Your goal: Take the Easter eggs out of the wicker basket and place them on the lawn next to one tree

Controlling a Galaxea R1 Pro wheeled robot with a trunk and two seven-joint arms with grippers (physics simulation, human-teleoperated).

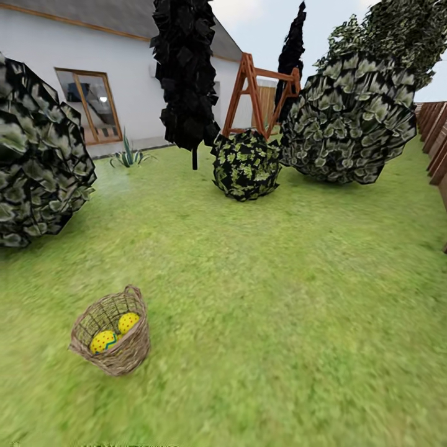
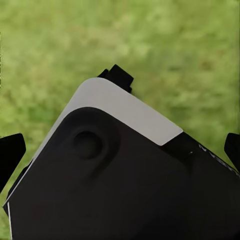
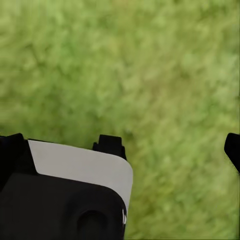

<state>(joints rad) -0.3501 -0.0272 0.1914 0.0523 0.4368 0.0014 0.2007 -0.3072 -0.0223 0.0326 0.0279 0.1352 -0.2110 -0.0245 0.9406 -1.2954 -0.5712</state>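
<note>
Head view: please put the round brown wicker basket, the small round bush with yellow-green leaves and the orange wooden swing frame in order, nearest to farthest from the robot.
1. Round brown wicker basket: low on the left, on the near grass.
2. Small round bush with yellow-green leaves: centre, mid-distance.
3. Orange wooden swing frame: directly behind that bush, partly hidden by it.

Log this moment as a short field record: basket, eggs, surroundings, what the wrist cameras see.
basket: wicker basket standing on the lawn, low left in the head view
eggs: two Easter eggs visible inside the basket; a third cannot be made out
eggs on grass: none visible
surroundings: leafy bushes, thin black tree, white house, wooden swing frame, fence at right
wrist cameras: grass below, with robot bodywork in front
</note>
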